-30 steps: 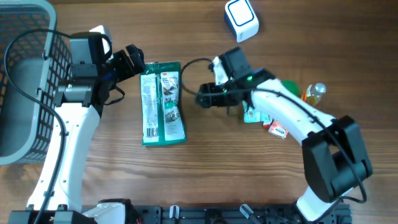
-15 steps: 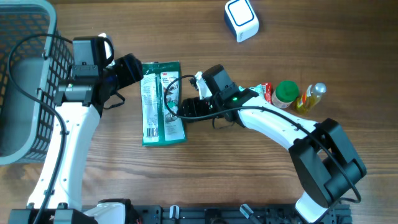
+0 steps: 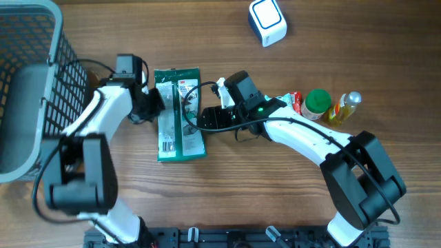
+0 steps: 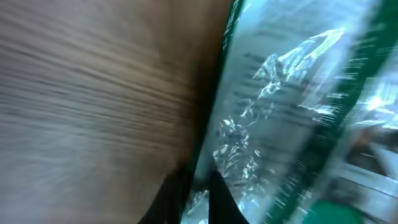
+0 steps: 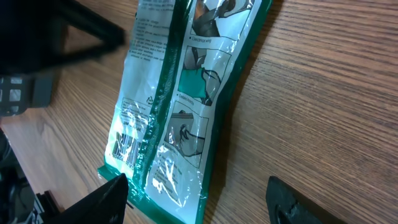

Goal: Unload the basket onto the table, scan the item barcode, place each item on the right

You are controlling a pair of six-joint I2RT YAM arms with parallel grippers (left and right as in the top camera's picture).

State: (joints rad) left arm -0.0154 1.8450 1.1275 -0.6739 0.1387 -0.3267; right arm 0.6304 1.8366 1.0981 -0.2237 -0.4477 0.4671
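Wooden table [image 3: 227,200]: left jaws pinch green packet [image 3: 182,138], right jaws wide, print unreadable

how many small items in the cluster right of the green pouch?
4 visible: a teal-and-white pack and a red-and-white pack next to the right arm, a green-capped container beside that, then a yellow bottle at the far end. More may be hidden under the arm.

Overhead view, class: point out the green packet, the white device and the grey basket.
green packet [image 3: 172,131], overhead view, on the lower part of its printed front.
white device [image 3: 267,21], overhead view, on the middle of its top face.
grey basket [image 3: 21,117], overhead view, on its bare floor.
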